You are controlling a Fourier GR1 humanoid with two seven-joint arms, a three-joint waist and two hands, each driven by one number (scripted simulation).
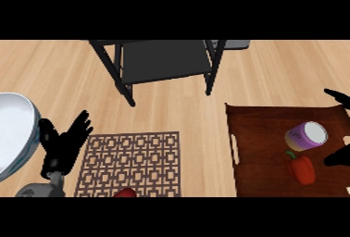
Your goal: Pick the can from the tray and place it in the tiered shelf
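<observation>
Can (306, 136) is on the tray (266, 152) at right of frame, lying tilted on its side. Long axis runs lower left to upper right, with the white end face pointing upper right and the purple body trailing lower left. A red pepper (301, 168) lies just below it on the tray, stem end near the can.

Right hand (340, 99) is at the right edge: dark fingers show above the can and another dark part below it at the edge, not touching the can. Can't tell how its fingers are set.

Left hand (63, 141) is at lower left, fingers spread wide and up, holding nothing, between the white bowl (14, 129) and the patterned mat (130, 162).

Shelf (164, 62) stands at top centre, well apart from the tray. A red thing (125, 193) shows at the mat's lower edge, cut off.
</observation>
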